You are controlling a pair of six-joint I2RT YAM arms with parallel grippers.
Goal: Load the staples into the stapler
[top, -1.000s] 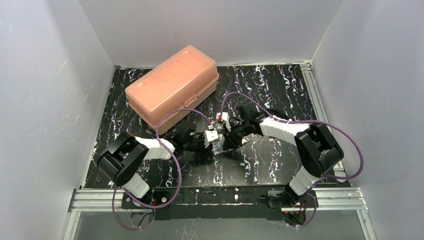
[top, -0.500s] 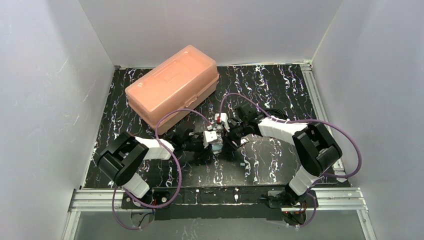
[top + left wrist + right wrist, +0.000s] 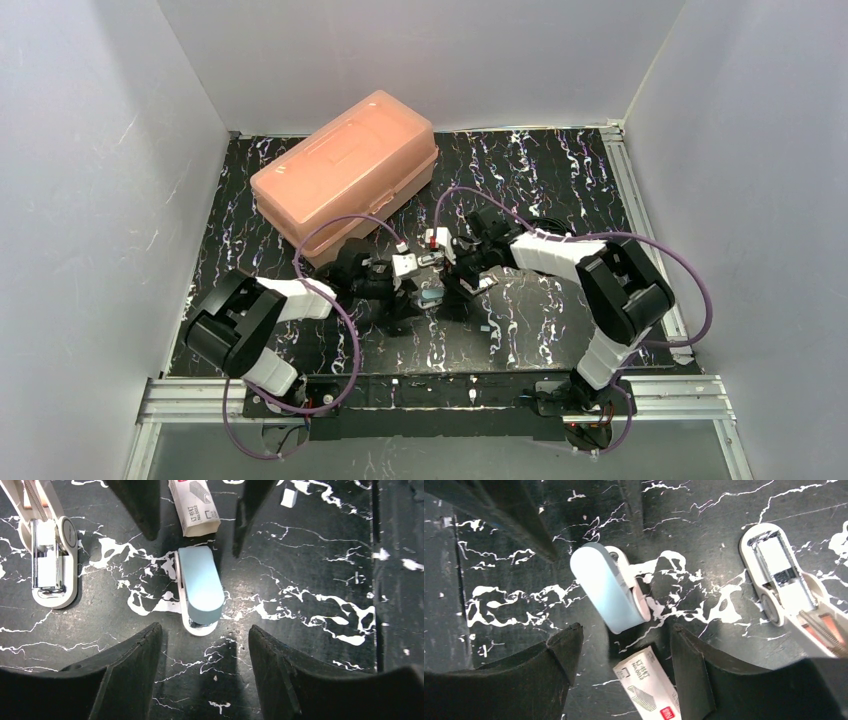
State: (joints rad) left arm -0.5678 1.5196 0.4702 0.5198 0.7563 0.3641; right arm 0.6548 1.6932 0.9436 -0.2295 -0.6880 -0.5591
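Note:
The stapler [image 3: 50, 565] lies opened flat on the black marbled table, white with a metal channel and a spring; it also shows in the right wrist view [image 3: 781, 582]. A white staples box [image 3: 649, 687] rests on the table between the fingers of my open right gripper [image 3: 625, 628], with a gap on its left side. The box [image 3: 194, 507] appears again at the top of the left wrist view. My left gripper [image 3: 205, 629] is open with nothing between its fingers. Just ahead of its tips lies a pale blue piece on a white base [image 3: 200, 587].
That blue piece [image 3: 432, 296] sits between the two grippers, which face each other mid-table. A salmon plastic case [image 3: 345, 180] stands at the back left. A small white block [image 3: 289, 497] lies to the right. White walls enclose the table.
Both grippers have opened. The left wrist has drawn back a little to the left, and the blue piece now lies uncovered on the table between them.

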